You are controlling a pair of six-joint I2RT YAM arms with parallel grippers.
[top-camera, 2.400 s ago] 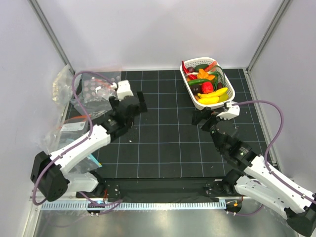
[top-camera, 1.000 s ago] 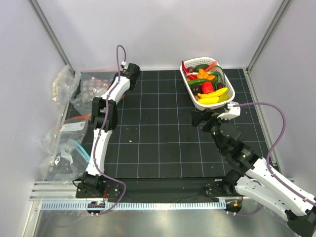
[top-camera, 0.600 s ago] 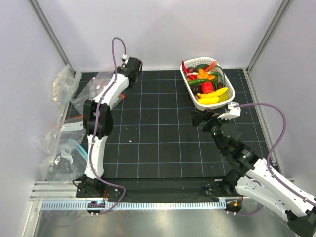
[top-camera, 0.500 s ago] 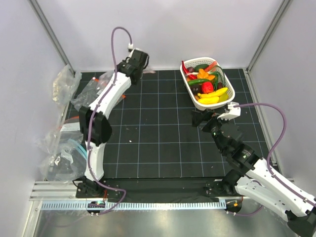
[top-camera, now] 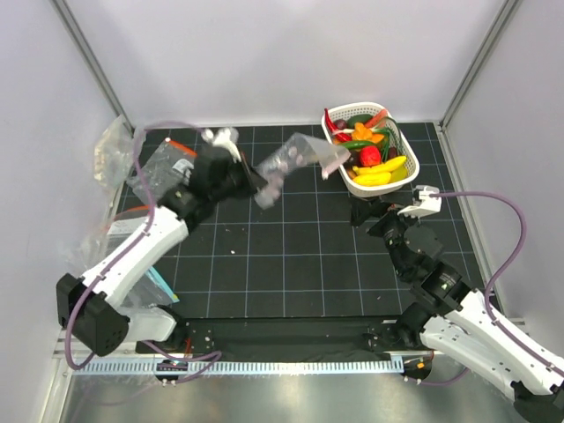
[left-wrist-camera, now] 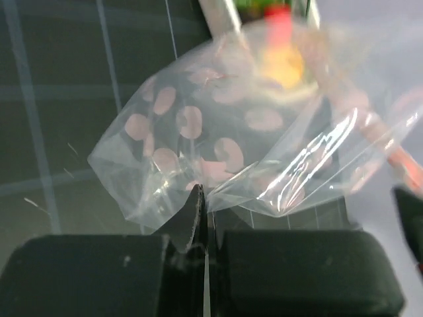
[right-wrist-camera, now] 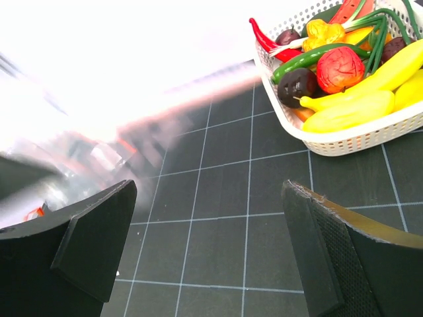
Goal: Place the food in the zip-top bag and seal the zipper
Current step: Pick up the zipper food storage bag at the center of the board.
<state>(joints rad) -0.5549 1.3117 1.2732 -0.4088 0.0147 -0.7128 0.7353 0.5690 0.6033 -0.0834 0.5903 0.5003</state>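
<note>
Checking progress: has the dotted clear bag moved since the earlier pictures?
Yes. The zip-top bag has travelled rightward toward the white basket, lifted and pinched in the left end effector.

Our left gripper [left-wrist-camera: 201,212] pinched tight on a fold of the zip-top bag [left-wrist-camera: 218,145], we see pale pink dots billowing just ahead, black gridded mat [left-wrist-camera: 59,79] beneath, blurred yellow-red food [left-wrist-camera: 284,65] farther ahead through the plastic

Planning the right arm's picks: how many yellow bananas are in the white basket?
2 clear: upper banana lying across the white basket, lower banana against its near rim. Yellow at the picture's right edge may be a third.
</note>
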